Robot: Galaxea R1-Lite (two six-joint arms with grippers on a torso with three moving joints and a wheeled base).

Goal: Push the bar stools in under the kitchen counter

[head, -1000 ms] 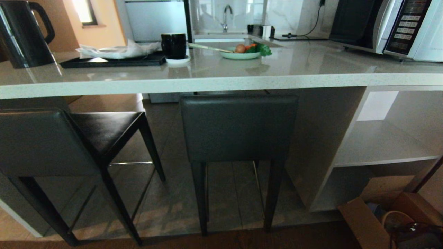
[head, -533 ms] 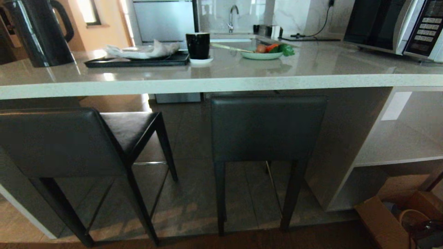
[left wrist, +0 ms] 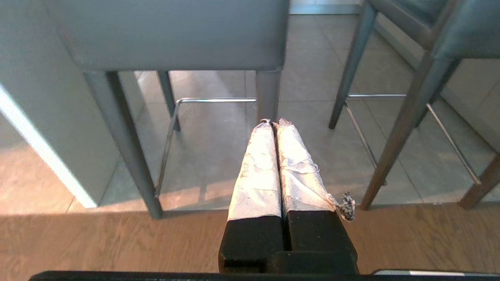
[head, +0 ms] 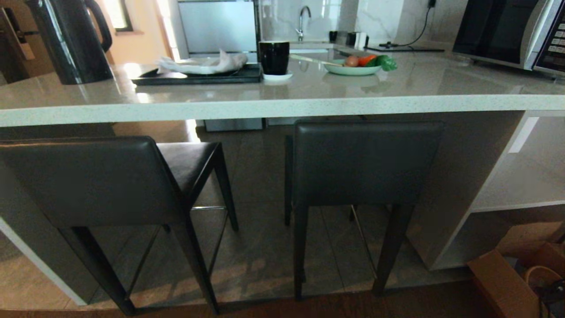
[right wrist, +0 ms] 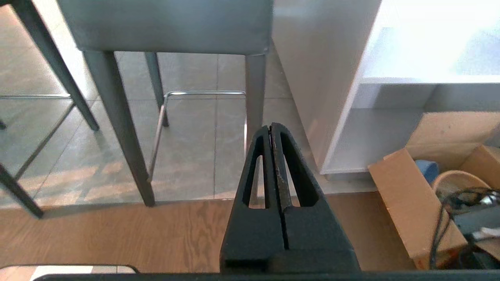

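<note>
the right-hand bar stool (head: 366,163) stands square to the bench (head: 282,106), its dark backrest just under and about in line with the thick pale front edge, its seat hidden beneath the stone top. to my eye that one is already pushed in, or very nearly so. the left-hand bar stool (head: 101,181) is another matter: it sits turned at an angle, its backrest nearer the camera than the bench edge and its square seat plainly showing in front of and below the top, only its far corner reaching under. it looks to be the work that is left; it would need to be squared up and slid forward between the slab end leg at the left and its neighbour.

both arms hang low in front of the stools and neither touches anything. the left pincer (left wrist: 273,123), its fingers wrapped in pale tape, is clenched tight on nothing and points at the floor near a leg of the left-hand stool. the right pincer (right wrist: 270,127) is likewise clenched and empty, aimed at the tiles beside the right-hand stool's leg and thin metal footrest (right wrist: 203,93).

on the bench top, well clear of the job, stand a black kettle (head: 73,39), a dark tray (head: 198,75), a black mug (head: 273,57) and a plate of vegetables (head: 353,68). to the right lies an open shelf unit (head: 521,176) with a cardboard box (head: 499,282) on the floor.
</note>
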